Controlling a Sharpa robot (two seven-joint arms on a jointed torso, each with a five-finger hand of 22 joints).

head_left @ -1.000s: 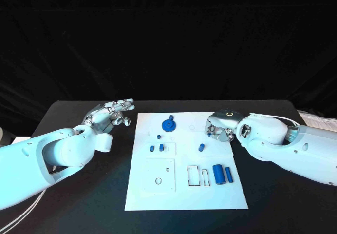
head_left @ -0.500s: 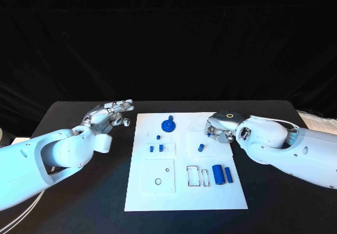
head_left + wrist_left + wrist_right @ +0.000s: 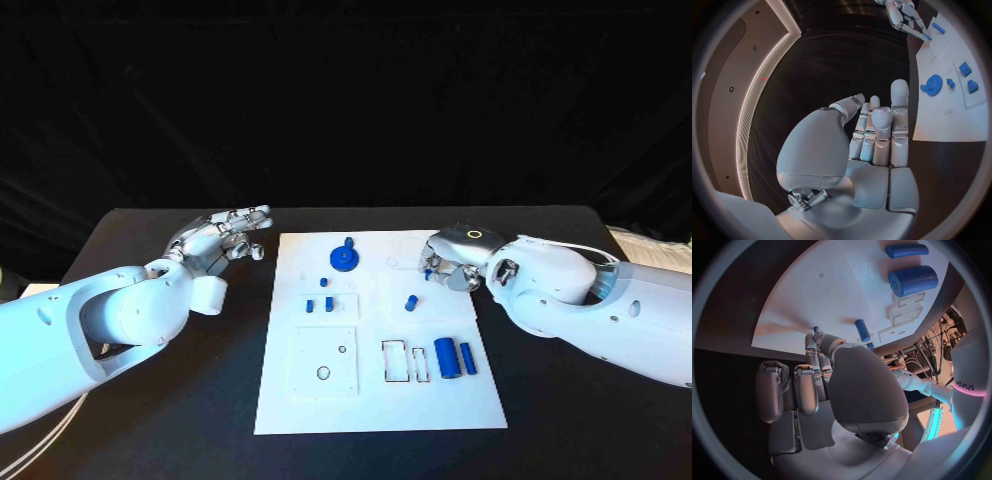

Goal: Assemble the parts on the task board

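The white task board (image 3: pixel 378 400) lies mid-table. On it are a blue gear (image 3: pixel 346 257), small blue blocks (image 3: pixel 330 302), a short blue peg (image 3: pixel 411 301) and two blue cylinders (image 3: pixel 446 352) beside rectangular slots. My right hand (image 3: pixel 450 264) hovers over the board's far right edge with its fingers curled, and seems to pinch a tiny blue part (image 3: pixel 815 330) at the fingertips. The big cylinder (image 3: pixel 912 280) and the peg (image 3: pixel 861 330) lie nearer to me than that hand. My left hand (image 3: pixel 225 236) is off the board's left side, its fingers (image 3: pixel 898 117) straight and holding nothing.
The black table (image 3: pixel 173 420) surrounds the board, with bare surface on both sides. A square recessed plate (image 3: pixel 326 361) with small holes sits in the board's near left part. In the left wrist view the gear (image 3: pixel 933 82) and the board (image 3: pixel 954 120) lie beside the hand.
The right hand has shifted very slightly at the board's far right edge. The left hand and the parts on the board stay where they were.
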